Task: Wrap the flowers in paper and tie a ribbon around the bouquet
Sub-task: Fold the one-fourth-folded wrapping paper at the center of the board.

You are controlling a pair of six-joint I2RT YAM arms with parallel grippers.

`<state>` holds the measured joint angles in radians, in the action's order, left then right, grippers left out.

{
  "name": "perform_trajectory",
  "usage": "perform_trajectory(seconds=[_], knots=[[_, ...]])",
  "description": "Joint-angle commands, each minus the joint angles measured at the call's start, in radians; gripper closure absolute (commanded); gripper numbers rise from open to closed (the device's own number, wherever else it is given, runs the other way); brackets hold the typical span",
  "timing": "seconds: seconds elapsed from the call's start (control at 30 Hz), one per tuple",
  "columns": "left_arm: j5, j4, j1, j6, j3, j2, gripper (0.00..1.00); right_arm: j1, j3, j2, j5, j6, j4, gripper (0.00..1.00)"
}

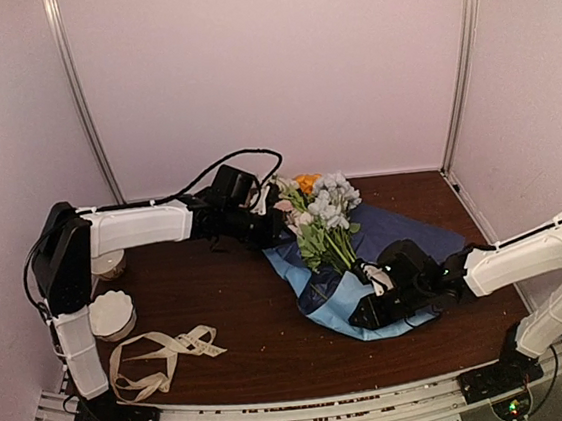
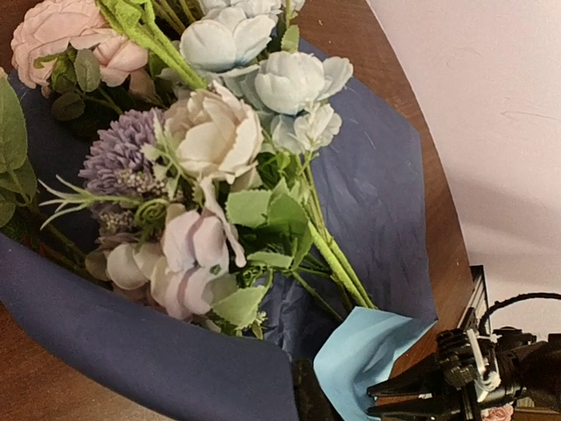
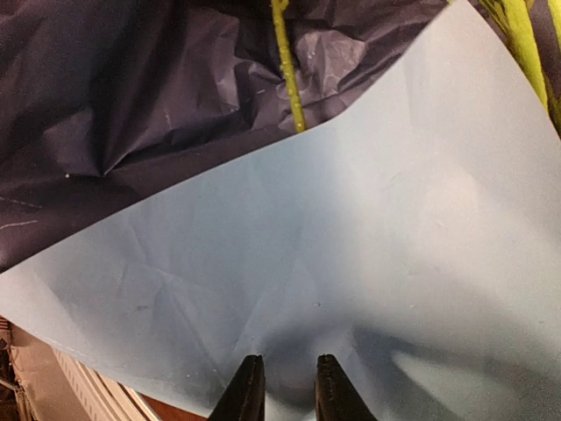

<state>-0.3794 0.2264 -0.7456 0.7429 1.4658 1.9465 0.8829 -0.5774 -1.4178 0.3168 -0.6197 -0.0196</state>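
Observation:
The flowers (image 1: 322, 216) lie on the paper (image 1: 409, 229), navy side up, blooms toward the back wall; this loose bundle is the bouquet. In the left wrist view the blooms (image 2: 210, 132) fill the frame, and a navy flap (image 2: 131, 351) rises up to my left gripper (image 2: 308, 379), which is shut on the paper's left edge (image 1: 271, 227). A light blue fold (image 1: 340, 310) covers the stem ends. My right gripper (image 1: 370, 312) hovers just over that fold (image 3: 351, 246), its jaws a narrow gap apart (image 3: 282, 360) with nothing between them. The ribbon (image 1: 161, 356) lies loose at the front left.
A white scalloped bowl (image 1: 111, 314) and a mug (image 1: 109, 264) stand by the left arm's base. Walls close the table at back and sides. A green stem (image 3: 287, 79) crosses the creased navy paper in the right wrist view.

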Motion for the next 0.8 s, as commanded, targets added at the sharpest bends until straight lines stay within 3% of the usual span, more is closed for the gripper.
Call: perform_trajectory(seconds=[0.0,0.3,0.53,0.77], knots=[[0.040,-0.027,-0.006,0.011,0.031,0.020,1.00,0.018,0.009,0.065,-0.039,0.045,-0.014,0.79],[0.059,-0.016,-0.007,0.005,0.042,0.038,1.00,0.086,0.056,0.226,-0.151,0.051,0.024,0.75],[0.066,-0.006,-0.006,-0.003,0.047,0.047,1.00,0.263,0.104,0.357,-0.417,0.082,0.034,0.69],[0.072,-0.002,-0.006,-0.004,0.051,0.051,1.00,0.337,0.033,0.252,-0.514,0.115,-0.010,0.55]])
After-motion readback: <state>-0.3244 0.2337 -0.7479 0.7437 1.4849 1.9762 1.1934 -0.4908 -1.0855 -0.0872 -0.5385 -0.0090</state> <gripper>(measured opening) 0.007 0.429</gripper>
